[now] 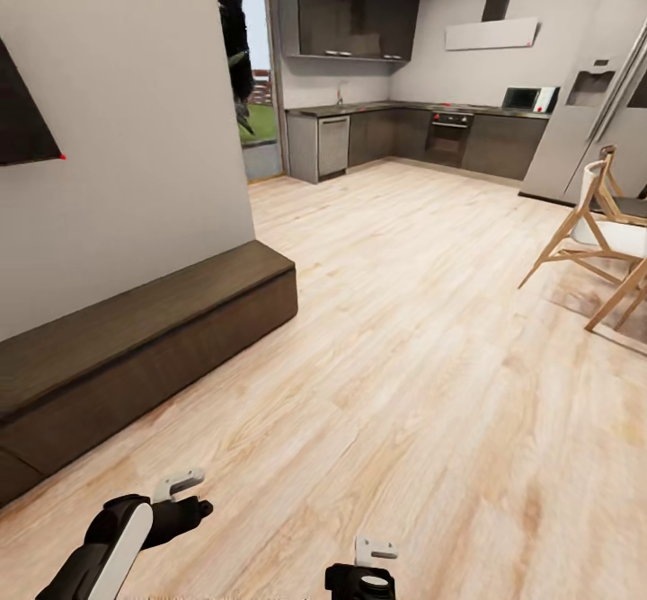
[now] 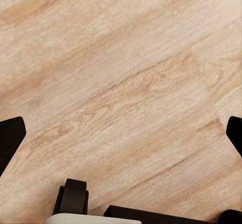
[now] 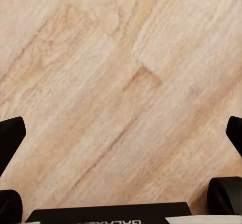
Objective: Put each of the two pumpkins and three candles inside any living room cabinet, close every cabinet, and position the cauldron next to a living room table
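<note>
The cabinet, long, low and dark brown, runs along the left wall with its fronts flush and shut. The pumpkins, candles and cauldron are out of view. My left gripper hangs low at the bottom left, over bare wood floor a little out from the cabinet. My right gripper sits at the bottom centre. In the left wrist view the left gripper has its black fingertips far apart with only floor between them. The right gripper stands the same way, open and holding nothing.
Light wood floor stretches ahead to a grey kitchen with a tall fridge. A wooden chair with a white seat stands at the right. A dark screen hangs on the left wall above the cabinet.
</note>
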Robot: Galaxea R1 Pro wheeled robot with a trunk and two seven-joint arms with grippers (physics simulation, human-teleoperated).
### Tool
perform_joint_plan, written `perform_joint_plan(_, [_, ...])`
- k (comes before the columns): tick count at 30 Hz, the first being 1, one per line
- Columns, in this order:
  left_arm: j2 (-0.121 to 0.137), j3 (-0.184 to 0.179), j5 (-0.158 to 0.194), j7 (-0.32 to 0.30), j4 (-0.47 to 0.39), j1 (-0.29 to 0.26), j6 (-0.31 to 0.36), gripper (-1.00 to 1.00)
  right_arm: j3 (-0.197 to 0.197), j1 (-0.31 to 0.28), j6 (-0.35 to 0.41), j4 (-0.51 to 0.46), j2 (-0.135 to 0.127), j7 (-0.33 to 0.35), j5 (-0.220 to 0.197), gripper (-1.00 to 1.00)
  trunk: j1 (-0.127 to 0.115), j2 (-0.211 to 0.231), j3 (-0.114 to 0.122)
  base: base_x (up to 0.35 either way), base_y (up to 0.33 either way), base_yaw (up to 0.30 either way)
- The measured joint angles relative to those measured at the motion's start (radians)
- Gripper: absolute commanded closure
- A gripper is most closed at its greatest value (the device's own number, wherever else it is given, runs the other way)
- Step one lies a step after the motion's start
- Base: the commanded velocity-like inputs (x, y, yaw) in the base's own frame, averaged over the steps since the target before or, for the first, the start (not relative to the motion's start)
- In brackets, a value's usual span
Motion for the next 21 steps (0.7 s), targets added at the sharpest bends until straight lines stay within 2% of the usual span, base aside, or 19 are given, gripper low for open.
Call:
perform_joint_plan(13, [0.000, 0.000, 0.000, 0.000, 0.000, 0.000, -0.001, -1.00, 0.000, 0.000, 0.029, -0.001, 0.000, -0.001, 0.001, -1.00, 0.000, 0.000, -0.005, 0.003, -0.007, 0.275])
perform_joint_plan(21, [0.000, 0.000, -0.001, 0.000, 0.000, 0.000, -0.002, -1.00, -0.001, 0.000, 0.032, -0.004, 0.000, -0.004, 0.001, -1.00, 0.000, 0.000, -0.005, 0.113, -0.090, 0.282])
